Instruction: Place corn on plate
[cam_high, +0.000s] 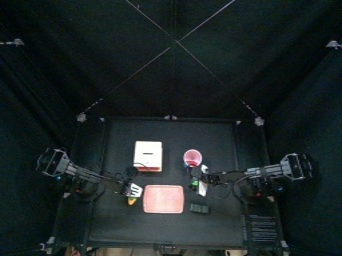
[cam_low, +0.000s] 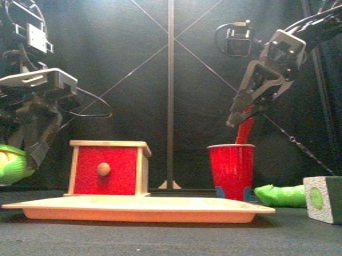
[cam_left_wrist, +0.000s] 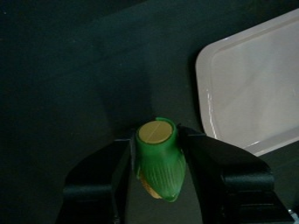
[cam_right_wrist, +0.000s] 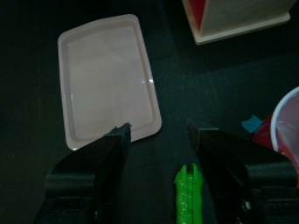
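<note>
So we've got the corn (cam_left_wrist: 160, 162) clamped in our left gripper (cam_left_wrist: 159, 166), green husk wrapped round it, yellow end showing, hanging over bare table just beside the plate (cam_left_wrist: 251, 83). Our right gripper (cam_right_wrist: 158, 149) is open with nothing in it, up by the red cup (cam_low: 231, 170).

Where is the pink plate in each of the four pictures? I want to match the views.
Top view: the plate lies at the table's front middle, between the two arms.
Front view: it spans the foreground, low and flat.
Left wrist view: its corner shows at the right edge.
Right wrist view: upper left.
Shared landmark: the wooden box behind the plate.
</note>
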